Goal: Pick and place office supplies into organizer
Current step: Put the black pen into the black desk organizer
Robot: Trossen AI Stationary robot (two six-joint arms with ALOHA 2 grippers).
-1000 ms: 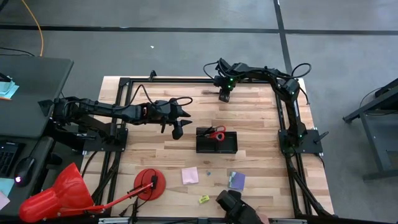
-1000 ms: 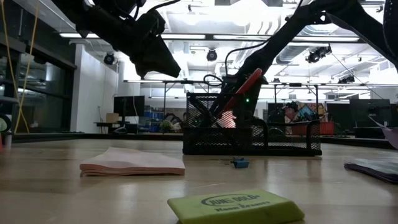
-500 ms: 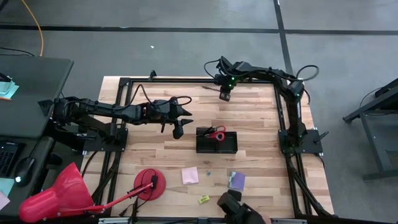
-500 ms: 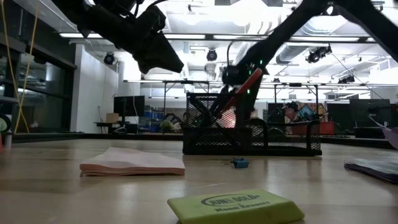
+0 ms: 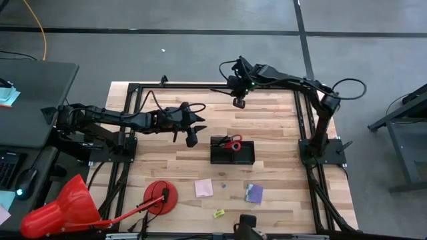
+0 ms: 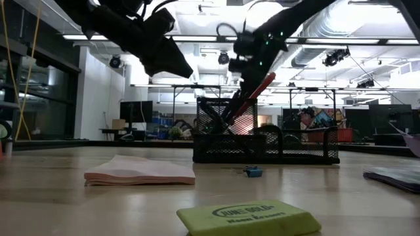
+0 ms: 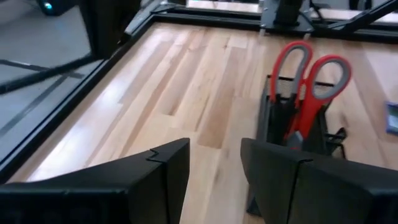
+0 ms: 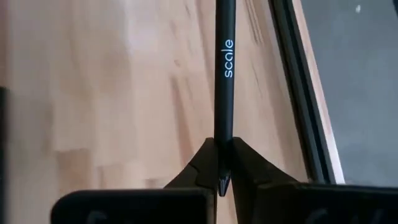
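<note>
The black mesh organizer [image 5: 233,152] [image 6: 266,139] stands mid-table, and the red-handled scissors [image 7: 308,81] stand upright in it. My right gripper [image 5: 238,101] [image 6: 252,56] hangs raised by the table's far edge, shut on a black pen [image 8: 224,68] lettered "scale". My left gripper [image 5: 190,138] [image 7: 214,155] hovers open just left of the organizer. The pink sticky pad [image 5: 203,188] [image 6: 139,172], the purple pad [image 5: 253,193] and the yellow eraser [image 5: 219,213] [image 6: 249,218] lie flat near the table's near edge. My right gripper pinches the pen's near end [image 8: 222,146] between its two fingertips [image 8: 202,163]. The pen sticks out to the left past the fingertips, across the fingers rather than along them. Its far end leaves the wrist view, but it is clear of the table.
A small blue piece [image 5: 223,185] [image 6: 252,172] lies in front of the organizer. A big red cone [image 5: 60,210] and a red disc with a stick [image 5: 160,197] sit at the near left. Black frame rails [image 5: 130,127] border the table on left, far and right sides.
My right gripper has risen from behind the organizer to well above it, carrying the pen, and shifted slightly toward the table's left. A dark object at the near edge has drawn back almost out of the high view.
</note>
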